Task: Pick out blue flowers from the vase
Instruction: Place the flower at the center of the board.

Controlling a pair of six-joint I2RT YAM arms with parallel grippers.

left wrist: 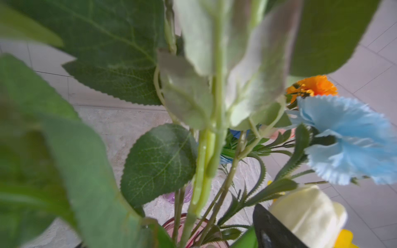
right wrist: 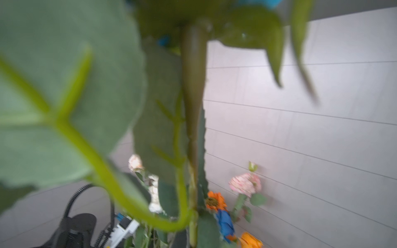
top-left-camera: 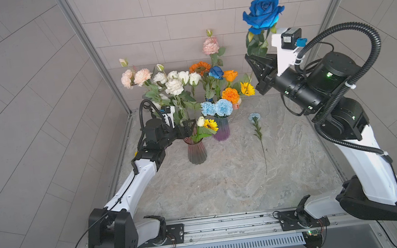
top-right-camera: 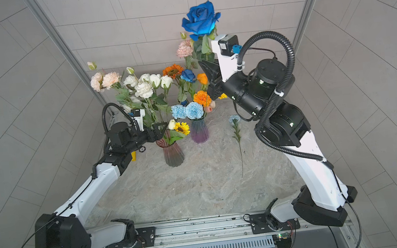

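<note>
High near the back wall, my right gripper (top-left-camera: pixel 251 60) (top-right-camera: pixel 205 66) is shut on the green stem (right wrist: pixel 193 107) of a deep-blue rose (top-left-camera: pixel 263 12) (top-right-camera: pixel 200 18). One pale-blue carnation (top-left-camera: pixel 254 116) (top-right-camera: pixel 234 118) lies on the table. Two more pale-blue carnations (top-left-camera: pixel 216 107) (left wrist: pixel 348 139) stand in the purple vase (top-left-camera: pixel 221 131). Behind it stands another deep-blue rose (top-left-camera: pixel 216 72) (right wrist: pixel 224 223). My left gripper (top-left-camera: pixel 188 128) (top-right-camera: pixel 160 130) is open over the pink vase (top-left-camera: pixel 196 152) (left wrist: pixel 189 225), with green stems between its jaws. One black finger (left wrist: pixel 270 229) shows beside a white bud (left wrist: pixel 309 214).
The pink vase also holds white and peach blooms (top-left-camera: pixel 173 82) and a small sunflower (top-left-camera: pixel 210 124). Orange marigolds (top-left-camera: pixel 230 95), sunflowers and a tall pink bloom (top-left-camera: pixel 210 45) crowd the back. Tiled walls and metal posts enclose the marble tabletop (top-left-camera: pixel 224 189).
</note>
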